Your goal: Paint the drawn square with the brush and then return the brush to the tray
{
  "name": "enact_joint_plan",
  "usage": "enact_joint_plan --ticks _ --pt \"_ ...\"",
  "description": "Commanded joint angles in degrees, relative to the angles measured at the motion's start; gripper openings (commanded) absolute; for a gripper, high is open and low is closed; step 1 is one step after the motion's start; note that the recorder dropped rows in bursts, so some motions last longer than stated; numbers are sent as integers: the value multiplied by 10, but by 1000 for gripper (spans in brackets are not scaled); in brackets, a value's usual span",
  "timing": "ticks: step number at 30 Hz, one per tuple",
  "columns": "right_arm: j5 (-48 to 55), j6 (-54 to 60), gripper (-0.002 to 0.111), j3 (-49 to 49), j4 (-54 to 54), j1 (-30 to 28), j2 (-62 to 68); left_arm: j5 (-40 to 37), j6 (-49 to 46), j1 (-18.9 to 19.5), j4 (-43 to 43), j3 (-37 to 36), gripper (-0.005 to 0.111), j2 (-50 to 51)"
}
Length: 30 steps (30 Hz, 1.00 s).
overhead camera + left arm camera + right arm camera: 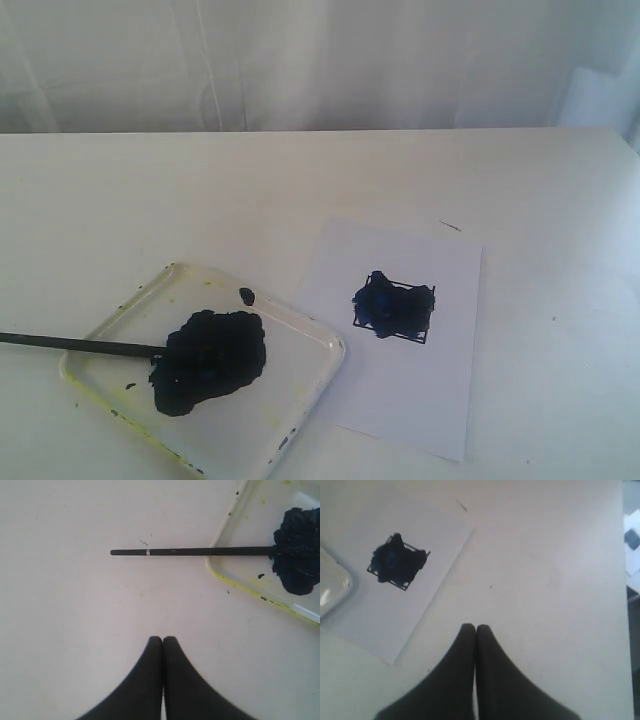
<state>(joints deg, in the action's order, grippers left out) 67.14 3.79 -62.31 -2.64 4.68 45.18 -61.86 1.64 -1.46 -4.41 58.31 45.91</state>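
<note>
Exterior: glossy round-cornered tray (292, 338) at 7 o'clock; stick-thin brush (80, 344) crosses its rim, tip in lumpy black paint (210, 360). Daubed square (395, 308) on matte paper (420, 400), 4 o'clock. Left wrist: left claw (162, 639), tapered black, closed, empty. Right wrist: right claw (475, 626) likewise.

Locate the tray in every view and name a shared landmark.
Exterior: tray lower left, beside the paper.
Left wrist: one corner, brush lying across its rim.
Right wrist: a corner sliver beside the paper.
Landmark: drawn square links exterior and right wrist; the paint blob, exterior and left wrist.
</note>
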Motion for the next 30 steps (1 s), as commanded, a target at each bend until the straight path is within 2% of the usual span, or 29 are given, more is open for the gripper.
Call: enact_joint_plan --ticks 1,11,14,17,19,22,25,30 --pt "0 15 0 17 -2 -3 -131 -3 9 1 -2 -27 0 -128" --pt "0 20 0 56 -2 -3 -375 -15 9 1 -13 -53 0 -360" --pt "2 20 0 81 -2 -3 -452 -32 9 1 -18 -80 0 -458" --pt "28 31 0 102 9 -3 -452 -60 24 0 -41 -100 0 -459" --pt "22 31 0 129 16 -3 -452 3 30 0 -51 -131 0 -459" --pt "-100 0 0 194 26 -3 -452 110 48 0 -49 -213 0 -459" --pt "-237 -11 0 273 26 -2 -452 251 51 0 -41 -303 0 -459" --pt "-408 -11 0 389 26 -2 -452 400 68 0 18 -401 0 -459"
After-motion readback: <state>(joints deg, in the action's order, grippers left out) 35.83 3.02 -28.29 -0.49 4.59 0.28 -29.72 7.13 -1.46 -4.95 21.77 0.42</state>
